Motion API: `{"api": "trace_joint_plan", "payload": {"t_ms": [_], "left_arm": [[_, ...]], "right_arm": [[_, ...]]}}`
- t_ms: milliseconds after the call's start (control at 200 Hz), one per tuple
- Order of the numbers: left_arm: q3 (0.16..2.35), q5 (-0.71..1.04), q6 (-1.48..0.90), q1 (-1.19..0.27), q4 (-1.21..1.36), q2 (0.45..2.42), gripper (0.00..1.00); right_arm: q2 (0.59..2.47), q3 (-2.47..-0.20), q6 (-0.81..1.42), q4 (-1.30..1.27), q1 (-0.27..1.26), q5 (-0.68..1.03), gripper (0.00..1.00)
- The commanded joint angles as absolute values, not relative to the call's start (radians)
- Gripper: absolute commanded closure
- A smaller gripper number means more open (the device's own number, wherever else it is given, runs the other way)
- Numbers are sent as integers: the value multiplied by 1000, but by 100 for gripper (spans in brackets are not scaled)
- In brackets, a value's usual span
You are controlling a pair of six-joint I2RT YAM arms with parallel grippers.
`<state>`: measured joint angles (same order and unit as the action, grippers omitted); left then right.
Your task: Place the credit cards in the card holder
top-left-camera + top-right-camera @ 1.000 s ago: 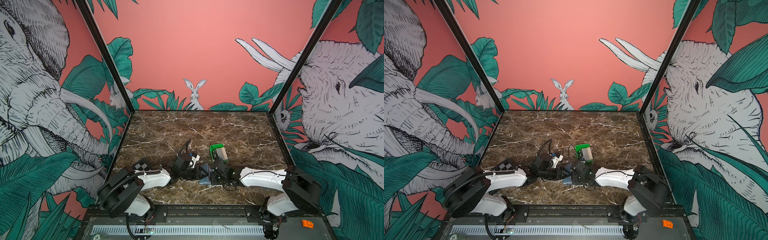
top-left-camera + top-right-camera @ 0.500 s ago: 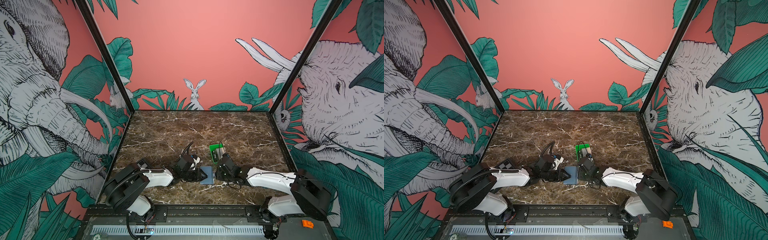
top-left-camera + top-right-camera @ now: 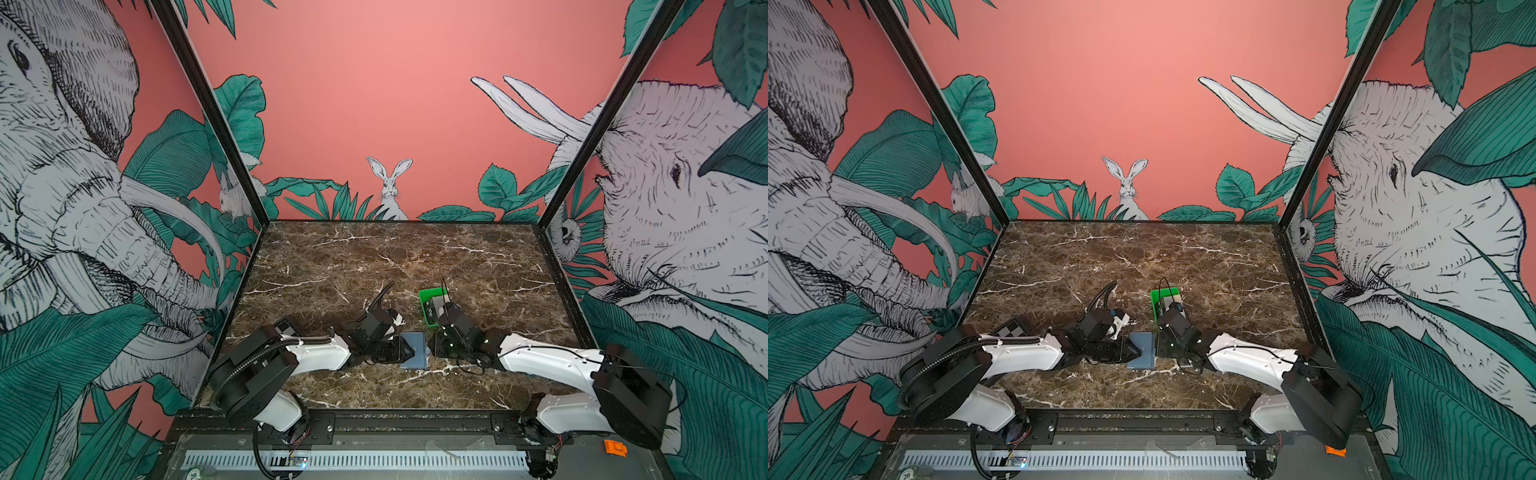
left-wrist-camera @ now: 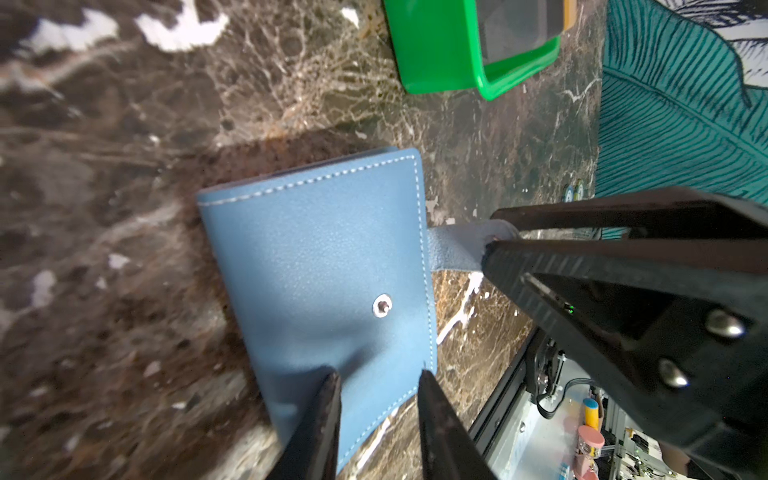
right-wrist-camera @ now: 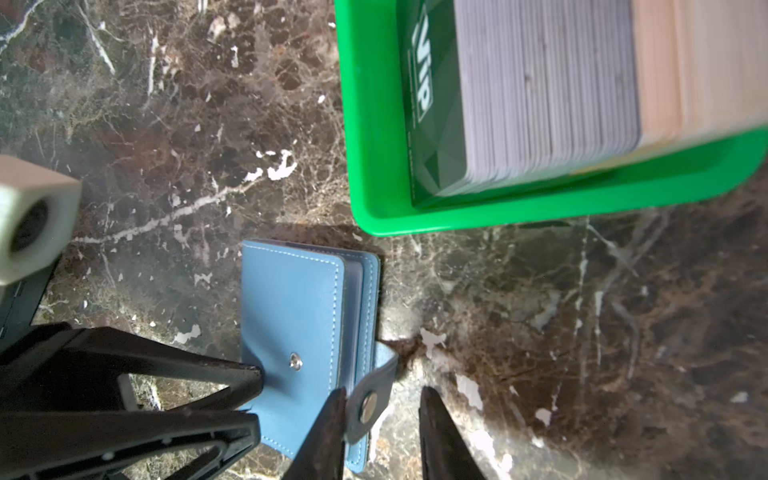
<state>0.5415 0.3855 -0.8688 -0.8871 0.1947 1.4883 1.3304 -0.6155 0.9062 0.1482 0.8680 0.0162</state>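
Slate-blue card holder (image 4: 316, 266) is seen lying shut and flat on the marble surface (image 5: 166, 124), right between both arms, fwiw. On one side the left tool (image 4: 378, 378) is set narrow, tips planted on the cover near its edge, nothing pinched. Opposite, the right tool (image 5: 382, 399) is narrow too; the loose snap tab (image 4: 457, 245) is seen between its jaws, touching one finger, a gap left beside it. Meanwhile the credit cards (image 5: 548, 91) are stacked on edge in the green tray (image 5: 457, 216), just beside the holder.
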Motion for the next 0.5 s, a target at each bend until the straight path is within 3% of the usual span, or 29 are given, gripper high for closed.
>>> {"api": "trace_joint_plan", "payload": {"t_ms": [0, 495], "left_arm": [[541, 341, -850, -898, 101, 1503, 69], [547, 341, -849, -904, 100, 1505, 71]], "right_arm": [[1319, -637, 885, 163, 859, 21, 71], [1302, -650, 871, 185, 853, 21, 85]]}}
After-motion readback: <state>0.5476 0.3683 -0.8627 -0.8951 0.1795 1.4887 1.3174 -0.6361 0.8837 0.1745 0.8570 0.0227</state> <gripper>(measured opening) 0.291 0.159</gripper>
